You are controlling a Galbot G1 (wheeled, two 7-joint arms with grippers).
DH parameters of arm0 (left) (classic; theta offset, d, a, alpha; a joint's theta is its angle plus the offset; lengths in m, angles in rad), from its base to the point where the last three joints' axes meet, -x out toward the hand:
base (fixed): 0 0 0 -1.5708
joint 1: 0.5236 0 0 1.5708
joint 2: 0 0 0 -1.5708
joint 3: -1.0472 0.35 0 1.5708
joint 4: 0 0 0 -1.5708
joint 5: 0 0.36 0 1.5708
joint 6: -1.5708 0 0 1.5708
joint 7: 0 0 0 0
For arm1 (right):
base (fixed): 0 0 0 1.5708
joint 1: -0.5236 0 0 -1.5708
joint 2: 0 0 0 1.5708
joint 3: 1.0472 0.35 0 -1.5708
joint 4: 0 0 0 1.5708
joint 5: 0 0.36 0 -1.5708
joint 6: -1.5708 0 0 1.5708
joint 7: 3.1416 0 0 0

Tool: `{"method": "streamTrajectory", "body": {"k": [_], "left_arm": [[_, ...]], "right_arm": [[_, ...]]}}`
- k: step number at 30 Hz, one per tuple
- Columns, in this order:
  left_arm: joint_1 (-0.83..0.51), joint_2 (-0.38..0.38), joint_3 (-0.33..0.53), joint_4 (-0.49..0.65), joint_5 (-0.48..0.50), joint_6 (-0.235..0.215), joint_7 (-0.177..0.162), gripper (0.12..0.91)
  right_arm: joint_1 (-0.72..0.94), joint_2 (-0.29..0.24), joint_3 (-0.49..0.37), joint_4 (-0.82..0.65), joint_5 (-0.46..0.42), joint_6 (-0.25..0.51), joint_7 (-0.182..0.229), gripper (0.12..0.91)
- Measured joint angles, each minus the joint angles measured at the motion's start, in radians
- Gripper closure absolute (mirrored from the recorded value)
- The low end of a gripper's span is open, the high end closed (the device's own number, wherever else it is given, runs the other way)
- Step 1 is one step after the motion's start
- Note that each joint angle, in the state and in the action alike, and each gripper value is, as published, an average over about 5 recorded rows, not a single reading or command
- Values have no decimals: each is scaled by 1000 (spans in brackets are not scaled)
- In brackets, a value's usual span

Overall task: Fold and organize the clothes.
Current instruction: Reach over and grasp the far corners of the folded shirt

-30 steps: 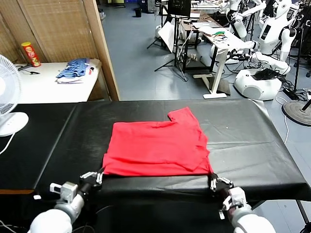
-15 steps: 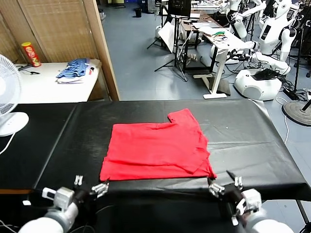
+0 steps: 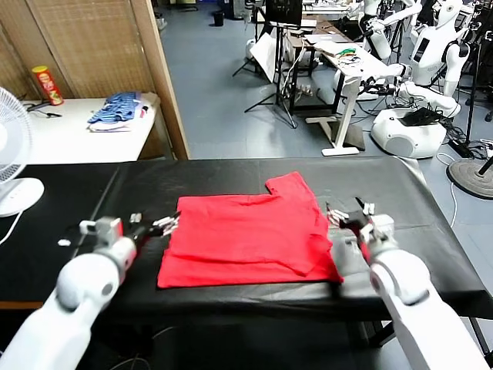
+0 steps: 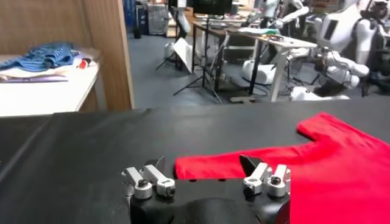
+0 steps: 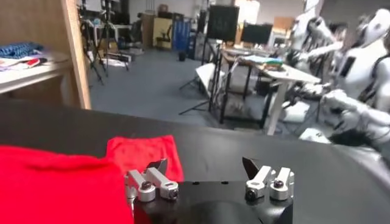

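The red T-shirt (image 3: 250, 231) lies folded on the black table (image 3: 400, 231), one sleeve sticking out at its far right corner. No print or label shows. My left gripper (image 3: 156, 225) is open and empty, raised beside the shirt's left edge near its far left corner. In the left wrist view it (image 4: 204, 164) points at that red edge (image 4: 274, 167). My right gripper (image 3: 347, 213) is open and empty, raised beside the shirt's right edge. In the right wrist view it (image 5: 204, 164) hovers next to the red sleeve (image 5: 143, 152).
A white fan (image 3: 15, 154) stands at the table's left end. A side table (image 3: 69, 131) behind it holds a heap of blue garments (image 3: 115, 108) and a red can (image 3: 48, 85). Desks, stands and other robots (image 3: 431, 54) fill the room beyond.
Both grippers let go of the shirt's near corners at the front edge, then rose and moved forward to the shirt's left and right sides. The near hem now lies flat.
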Motion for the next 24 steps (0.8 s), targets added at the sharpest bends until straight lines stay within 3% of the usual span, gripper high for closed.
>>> {"method": "streamTrajectory", "body": {"k": [8, 19, 21, 24], "left_arm": [[-140, -55, 67, 215, -13, 4, 6, 232], [-186, -97, 81, 341, -46, 23, 35, 236], [-193, -102, 84, 353, -43, 20, 41, 261], [-206, -112, 88, 373, -30, 15, 47, 333]], "right_arm": [[120, 78, -43, -206, -50, -2, -61, 227], [156, 147, -14, -317, -28, 2, -36, 227], [161, 155, -7, -330, -25, 3, -38, 234], [166, 166, 3, -346, -24, 4, -43, 306]]}}
